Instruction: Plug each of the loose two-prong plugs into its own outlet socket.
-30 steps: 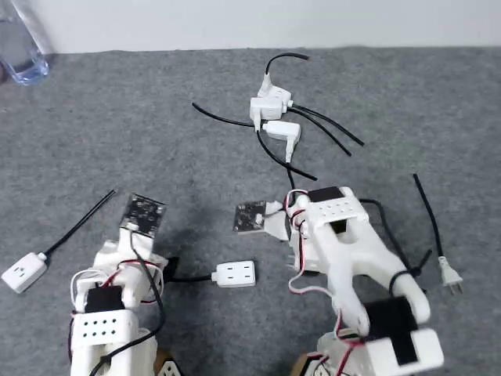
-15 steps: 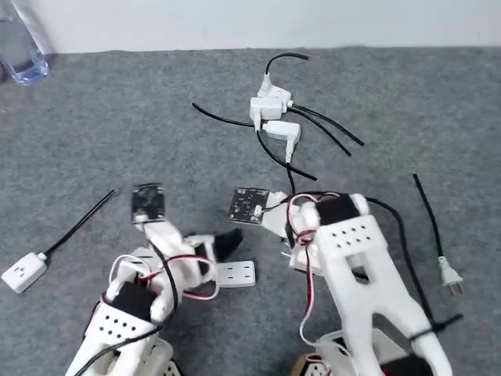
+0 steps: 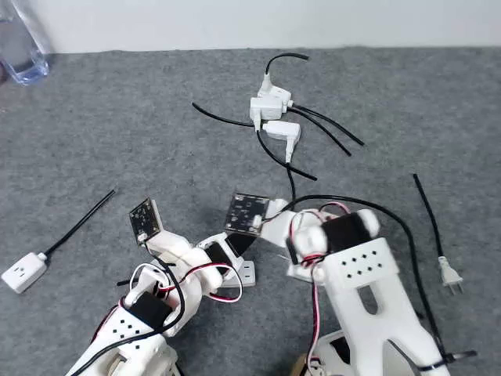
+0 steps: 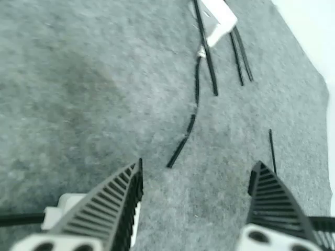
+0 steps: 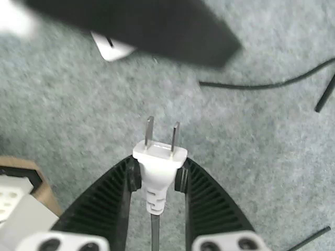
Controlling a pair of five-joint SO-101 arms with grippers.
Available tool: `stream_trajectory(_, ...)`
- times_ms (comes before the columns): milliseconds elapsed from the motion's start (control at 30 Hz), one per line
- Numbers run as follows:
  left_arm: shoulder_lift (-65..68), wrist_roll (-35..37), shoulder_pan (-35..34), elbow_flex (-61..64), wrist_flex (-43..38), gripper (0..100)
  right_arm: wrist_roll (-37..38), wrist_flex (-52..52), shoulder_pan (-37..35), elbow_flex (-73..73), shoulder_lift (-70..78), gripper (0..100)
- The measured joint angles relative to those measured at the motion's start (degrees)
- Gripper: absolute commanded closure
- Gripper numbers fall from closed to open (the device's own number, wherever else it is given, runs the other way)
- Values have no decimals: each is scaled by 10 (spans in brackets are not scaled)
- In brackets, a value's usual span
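- High view: the grey surface (image 3: pixel 102 141) ends at a white wall (image 3: pixel 235 23) on the far side. It offers broad open room across its far left and far right parts. A clear bottle (image 3: pixel 19 47) stands in the far left corner.
- High view: the left arm (image 3: pixel 156 301) and the right arm (image 3: pixel 360 266) converge at the near middle. The left claw (image 3: pixel 228 247) sits over a white outlet socket (image 3: pixel 246 272) and partly covers it.
- High view: a second socket (image 3: pixel 22 272) on a black lead lies near the left edge. A loose plug (image 3: pixel 448 274) lies near the right edge, well apart from both sockets. A socket cluster (image 3: pixel 270 106) with trailing black leads occupies the far middle.
- Left wrist view: the left claw (image 4: pixel 193 183) is spread wide, with only bare surface between its fingers. A corner of the outlet socket (image 4: pixel 60 206) shows just beside one finger. Black cord pieces (image 4: pixel 191 125) and the socket cluster (image 4: pixel 217 15) lie ahead.
- Right wrist view: the right claw (image 5: pixel 157 180) pinches a white two-prong plug (image 5: pixel 158 159) by its body. The two flat metal prongs project forward, straight and parallel, and its lead runs back between the fingers.
- Right wrist view: ahead of the prongs, a dark blurred body (image 5: pixel 146 26) crosses over the outlet socket (image 5: pixel 112 49). The prongs are apart from the socket. A black cord (image 5: pixel 261 83) lies to one side.
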Motion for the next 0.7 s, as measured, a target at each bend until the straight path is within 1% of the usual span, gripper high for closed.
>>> stream_trajectory(100,0,1,11,0,-2,692,-10,0,-27,0,0,991)
stream_trajectory(300,0,-7,59,0,-7,692,-11,-6,-30,0,0,991)
stream_trajectory(367,0,-27,62,2,-33,692,-11,-18,-28,0,0,991)
stream_trajectory(533,0,-109,54,52,-113,692,-11,-39,-1,0,0,991)
stream_trajectory(633,0,-122,56,79,-157,692,-11,-46,3,0,0,991)
stream_trajectory(700,0,-125,54,83,-167,692,-11,-50,1,0,0,991)
